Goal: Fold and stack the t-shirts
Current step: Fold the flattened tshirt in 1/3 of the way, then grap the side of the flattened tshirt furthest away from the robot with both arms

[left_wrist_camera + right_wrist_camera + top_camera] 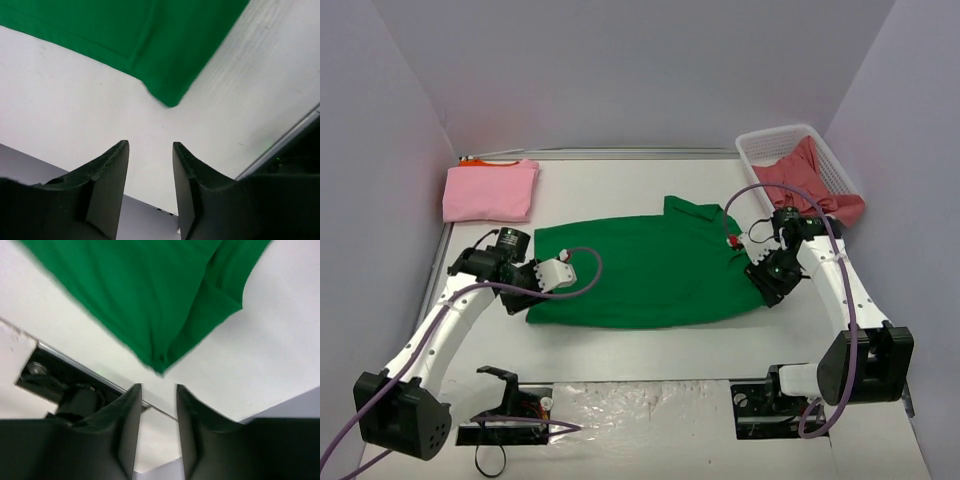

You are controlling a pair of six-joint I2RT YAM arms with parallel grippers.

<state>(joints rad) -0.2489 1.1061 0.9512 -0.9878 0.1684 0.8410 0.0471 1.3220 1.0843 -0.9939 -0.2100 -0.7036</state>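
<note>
**Shirts on the fold line.** A white, matte surface point(620, 345) carries the job. At its centre lies the green shirt point(650, 270), a soft knit spread flat in a long band with one sleeve jutting toward 12 o'clock. Laid out wide like this, it looks ready for a further fold.

At 2 o'clock a white plastic lattice basket point(760, 150) holds the red shirt point(810, 180), crumpled and spilling over the rim, apparently waiting its turn. At 10 o'clock the pink shirt point(490, 192) sits folded into a neat rectangle on the orange shirt point(472, 161), of which only a thin edge shows. This is the stack, already begun.

The left tool point(150, 146) hovers off the green shirt's 8 o'clock corner. Its dark jaws are parted with nothing between them, and the hemmed corner lies just beyond the tips. The right tool point(157, 387) sits at the 4 o'clock end, jaws narrowly apart and empty, with a stitched point of cloth just ahead. Both seem placed to work the shirt's near corners.
</note>
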